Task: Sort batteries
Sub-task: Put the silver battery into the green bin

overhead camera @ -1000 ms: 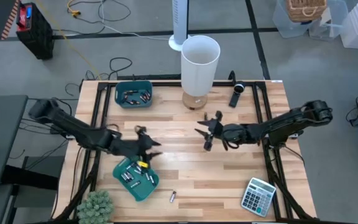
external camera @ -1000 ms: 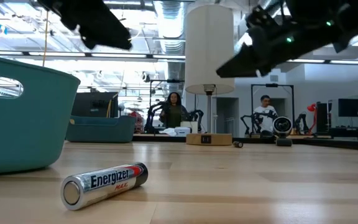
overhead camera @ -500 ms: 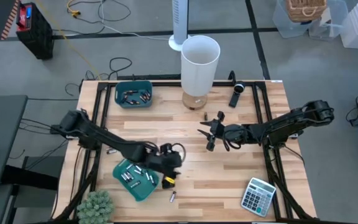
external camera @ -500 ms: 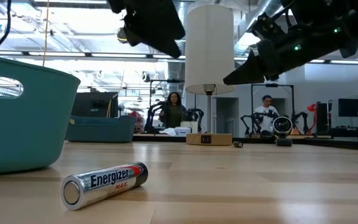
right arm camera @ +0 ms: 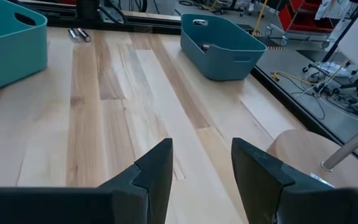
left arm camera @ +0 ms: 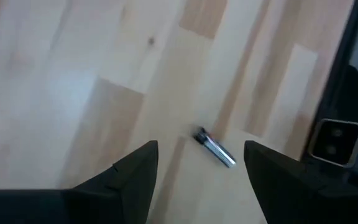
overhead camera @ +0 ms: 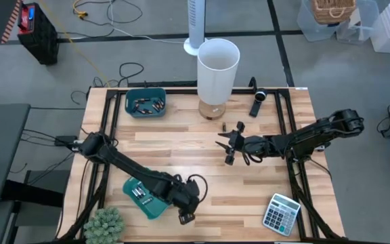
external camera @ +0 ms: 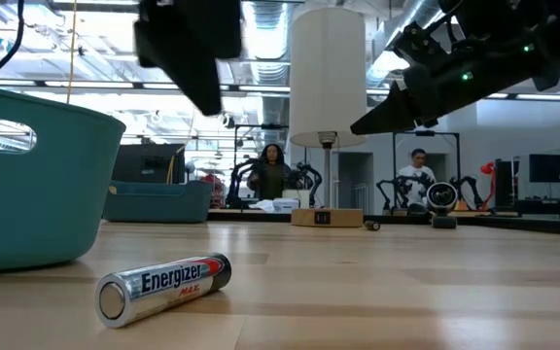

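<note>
Beside the nearer teal plastic bin [overhead camera: 147,197], at the front of the pale wooden surface [overhead camera: 202,139], a small silvery cylindrical battery [left arm camera: 215,147] lies loose; the left end effector [overhead camera: 185,218] hovers over it, fingers spread wide, holding nothing; more batteries [overhead camera: 139,192] lie inside that bin; well beyond the bin, the right end effector [overhead camera: 226,144] waits mid-surface, parted and empty.
</note>
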Action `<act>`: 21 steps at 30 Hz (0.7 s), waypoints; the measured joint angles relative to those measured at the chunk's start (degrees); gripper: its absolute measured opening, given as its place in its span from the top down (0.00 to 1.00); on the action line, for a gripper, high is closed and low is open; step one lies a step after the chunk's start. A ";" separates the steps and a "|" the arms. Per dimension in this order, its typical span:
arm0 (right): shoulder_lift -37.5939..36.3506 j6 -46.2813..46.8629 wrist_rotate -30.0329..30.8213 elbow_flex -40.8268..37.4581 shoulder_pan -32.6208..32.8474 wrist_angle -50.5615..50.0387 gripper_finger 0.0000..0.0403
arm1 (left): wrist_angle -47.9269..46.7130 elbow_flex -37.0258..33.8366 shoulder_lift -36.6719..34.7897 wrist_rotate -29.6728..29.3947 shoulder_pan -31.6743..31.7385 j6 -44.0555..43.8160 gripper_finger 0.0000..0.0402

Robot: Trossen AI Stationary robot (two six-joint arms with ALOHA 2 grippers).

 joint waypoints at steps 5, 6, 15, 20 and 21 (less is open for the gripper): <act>0.00 0.74 -0.01 0.00 0.45 -0.32 0.56 | 1.35 -0.30 0.92 -0.98 -2.21 -4.18 0.42; 0.00 0.85 -0.01 0.00 0.68 -0.33 0.56 | 2.12 -0.32 1.62 -1.19 -2.46 -4.42 0.42; 0.00 2.58 -0.02 -0.02 3.15 -0.32 0.56 | 1.88 -0.32 6.34 -1.82 -3.40 -7.88 0.42; 0.00 3.76 -0.02 -0.04 4.17 -0.43 0.56 | 1.45 -0.32 6.34 -2.11 -3.58 -8.00 0.42; 0.00 4.08 -0.02 -0.04 4.35 -0.57 0.56 | 1.45 -0.32 6.34 -2.08 -3.58 -8.00 0.42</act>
